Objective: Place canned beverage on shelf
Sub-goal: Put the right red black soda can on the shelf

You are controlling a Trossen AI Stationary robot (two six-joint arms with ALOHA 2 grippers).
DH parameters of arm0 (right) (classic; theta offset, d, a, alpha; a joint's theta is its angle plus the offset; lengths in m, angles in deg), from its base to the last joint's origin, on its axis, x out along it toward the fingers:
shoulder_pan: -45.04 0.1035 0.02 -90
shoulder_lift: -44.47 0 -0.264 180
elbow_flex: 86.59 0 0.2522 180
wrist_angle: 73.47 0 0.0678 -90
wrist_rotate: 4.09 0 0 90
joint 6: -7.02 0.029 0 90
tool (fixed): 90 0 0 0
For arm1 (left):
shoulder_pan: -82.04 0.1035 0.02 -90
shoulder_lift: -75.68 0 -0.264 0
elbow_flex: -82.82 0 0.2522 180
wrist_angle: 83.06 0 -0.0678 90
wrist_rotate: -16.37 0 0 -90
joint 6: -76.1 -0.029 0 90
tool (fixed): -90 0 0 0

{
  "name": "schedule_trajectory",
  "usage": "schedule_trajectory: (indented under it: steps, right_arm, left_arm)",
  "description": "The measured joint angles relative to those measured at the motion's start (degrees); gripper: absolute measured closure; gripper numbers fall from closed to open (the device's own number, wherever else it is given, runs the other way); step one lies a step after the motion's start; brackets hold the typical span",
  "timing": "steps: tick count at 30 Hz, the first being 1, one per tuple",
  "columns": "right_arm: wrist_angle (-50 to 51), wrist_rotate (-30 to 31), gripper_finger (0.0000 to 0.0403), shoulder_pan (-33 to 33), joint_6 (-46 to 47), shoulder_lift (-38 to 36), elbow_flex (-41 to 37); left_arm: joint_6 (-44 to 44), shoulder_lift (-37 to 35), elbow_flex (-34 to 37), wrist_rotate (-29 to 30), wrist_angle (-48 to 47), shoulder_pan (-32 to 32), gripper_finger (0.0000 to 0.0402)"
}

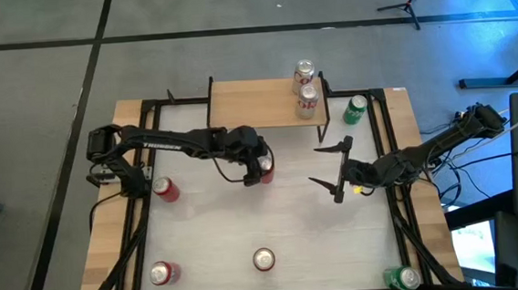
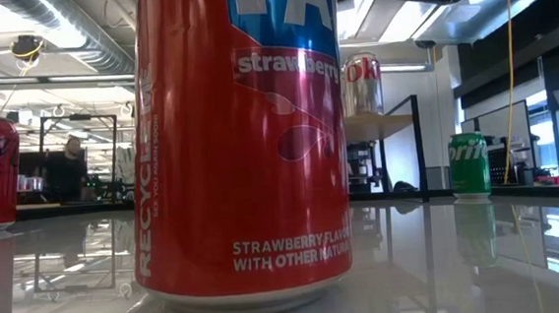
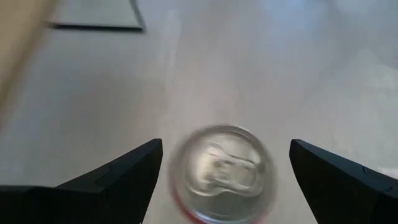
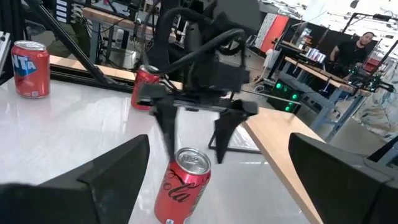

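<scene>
A red cola can point(image 1: 266, 170) stands upright on the white table, near its middle. My left gripper point(image 1: 260, 161) hangs open over it, slanting down; in the left wrist view the can's silver top point(image 3: 222, 171) shows between the two spread fingers without touching them. The right wrist view shows those fingers point(image 4: 165, 130) just above the can point(image 4: 182, 186). The shelf point(image 1: 256, 103), light wood on black legs, stands at the far edge with two cans point(image 1: 306, 87) at its right end. My right gripper point(image 1: 336, 169) waits open to the right, touching nothing.
A green can point(image 1: 355, 110) stands right of the shelf. Red cans stand at the left point(image 1: 164, 189), near left point(image 1: 163, 273) and near middle point(image 1: 263, 259), the last filling the low view point(image 2: 244, 139). Another green can point(image 1: 402, 278) is at the near right corner.
</scene>
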Motion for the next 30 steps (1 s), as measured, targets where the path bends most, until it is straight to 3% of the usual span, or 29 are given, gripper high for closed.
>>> schedule_trajectory:
  steps: [22,30]
  right_arm:
    - [0.89,-0.42,0.0022,0.00,2.40,0.00,0.00]
    - [1.05,-0.42,0.0022,0.00,2.40,0.00,0.00]
  left_arm:
    - [1.70,6.05,0.17,-0.96,0.37,-0.45,0.0062]
    - [3.16,6.13,0.17,-0.97,0.45,-0.45,0.0115]
